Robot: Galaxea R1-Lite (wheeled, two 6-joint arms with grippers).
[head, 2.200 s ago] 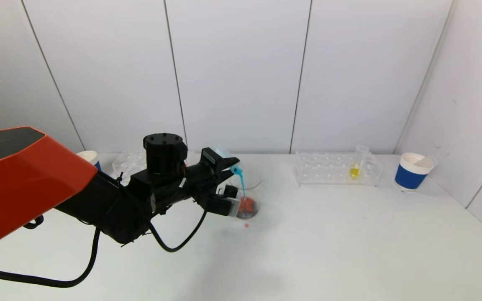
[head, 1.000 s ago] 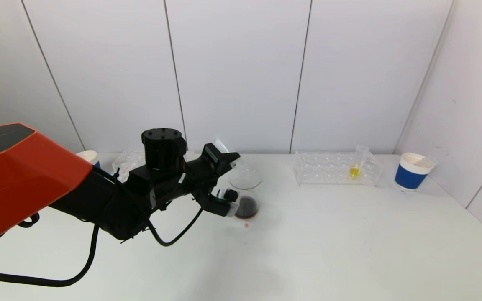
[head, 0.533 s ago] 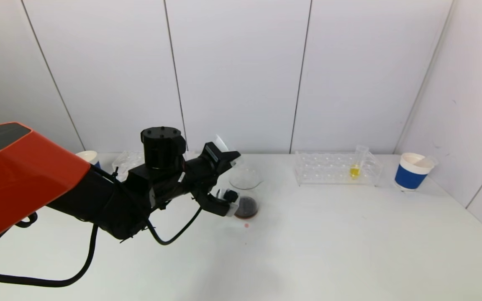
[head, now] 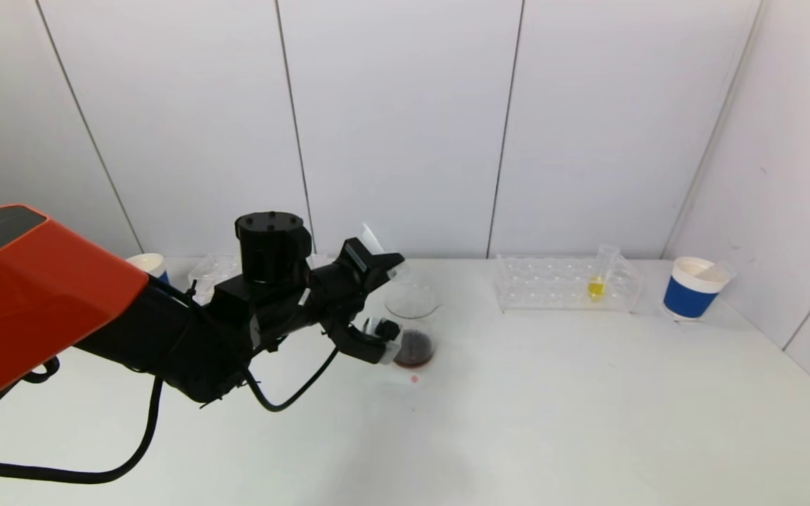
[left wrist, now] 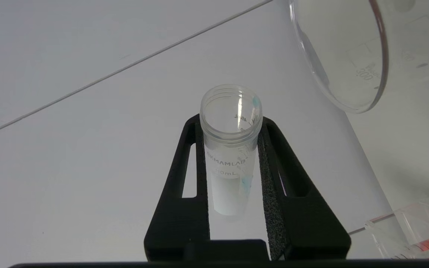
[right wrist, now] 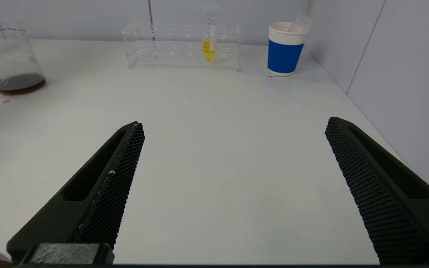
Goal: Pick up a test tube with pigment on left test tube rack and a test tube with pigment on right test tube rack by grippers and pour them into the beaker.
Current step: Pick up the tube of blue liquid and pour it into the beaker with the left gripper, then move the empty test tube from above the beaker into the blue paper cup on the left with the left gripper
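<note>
Left hand (left wrist: 233, 186) clamped on my emptied test tube (left wrist: 231, 156) beside the beaker (head: 413, 325); right hand (right wrist: 233, 193) open; yellow-pigment tube (head: 595, 287), in the back-right rack (head: 560, 284), looks light, slick, breakable — I'd grip mid-barrel.

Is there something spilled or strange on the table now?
Yes. A small red drop lies on the table just in front of the beaker, outside the glass; it looks like spilled pigment. The right rack and its yellow tube stand in order.
</note>
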